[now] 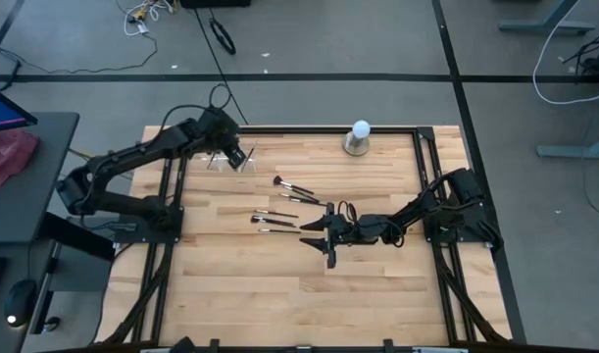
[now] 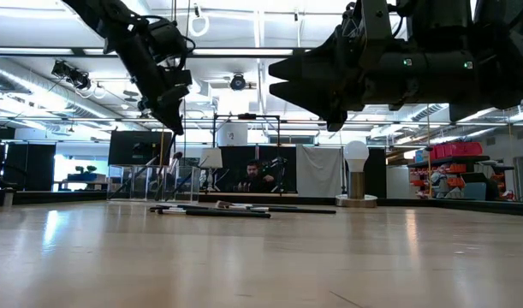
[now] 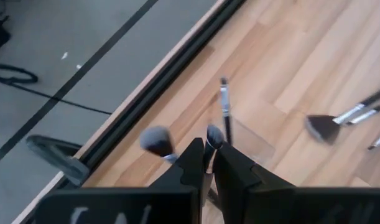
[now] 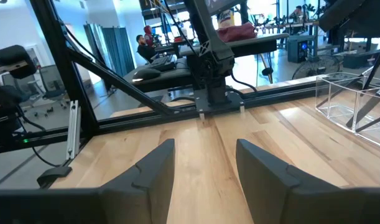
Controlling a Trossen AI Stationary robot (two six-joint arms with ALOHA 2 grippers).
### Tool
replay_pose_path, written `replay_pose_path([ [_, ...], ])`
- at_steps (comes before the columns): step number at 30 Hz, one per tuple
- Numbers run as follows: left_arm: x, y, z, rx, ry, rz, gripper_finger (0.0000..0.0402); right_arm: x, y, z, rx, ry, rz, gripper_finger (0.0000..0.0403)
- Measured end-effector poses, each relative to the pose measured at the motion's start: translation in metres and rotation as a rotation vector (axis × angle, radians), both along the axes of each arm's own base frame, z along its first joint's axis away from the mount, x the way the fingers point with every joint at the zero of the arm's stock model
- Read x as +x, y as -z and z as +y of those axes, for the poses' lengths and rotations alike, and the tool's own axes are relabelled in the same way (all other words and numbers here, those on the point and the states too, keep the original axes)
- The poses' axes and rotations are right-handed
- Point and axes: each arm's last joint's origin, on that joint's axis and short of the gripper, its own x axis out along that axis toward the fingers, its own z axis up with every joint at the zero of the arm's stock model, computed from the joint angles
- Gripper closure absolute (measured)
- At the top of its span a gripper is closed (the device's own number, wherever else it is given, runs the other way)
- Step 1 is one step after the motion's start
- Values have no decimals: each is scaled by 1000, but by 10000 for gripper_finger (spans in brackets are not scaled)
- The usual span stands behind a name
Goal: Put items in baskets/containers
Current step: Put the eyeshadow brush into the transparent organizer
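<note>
The clear plastic holder (image 1: 230,162) stands at the table's far left; it also shows in the low view (image 2: 150,181) and the right wrist view (image 4: 354,102). Two brushes stand in it, one with a fluffy head (image 3: 156,140) and one thin (image 3: 225,106). My left gripper (image 1: 236,153) is above the holder, shut on another brush (image 3: 213,137). Several black-handled brushes (image 1: 284,201) lie flat on the wood at mid table, and show in the low view (image 2: 218,210). My right gripper (image 1: 314,235) is open and empty, level above the table just right of them (image 4: 205,168). My left gripper pinches a brush between its two fingers (image 3: 230,165), coming from above and pointing down. A dark bristle head (image 3: 214,134) shows just past the fingertips. In the low view a thin shaft (image 2: 172,141) hangs below the gripper into the holder. The fingers hide the spot they hold.
A white ball on a grey round base (image 1: 359,137) stands at the far edge, right of centre. Black frame rails (image 1: 422,176) run along the table's sides and far edge. People sit at desks in the room beyond (image 2: 259,178). Bare wood lies at the near half (image 1: 279,294).
</note>
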Motion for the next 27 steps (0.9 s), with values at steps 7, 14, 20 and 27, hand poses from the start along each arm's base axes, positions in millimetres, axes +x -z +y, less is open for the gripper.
replay_pose_path([
  [7,-11,1,11,-78,-12,-60,372,0,0,0,0,0,1,229],
  [14,-7,20,23,-138,-37,-7,372,0,0,0,0,0,1,229],
  [20,1,39,32,-172,-42,35,371,0,0,0,0,0,1,229],
  [27,2,44,35,-171,-72,53,371,0,0,0,0,0,1,229],
])
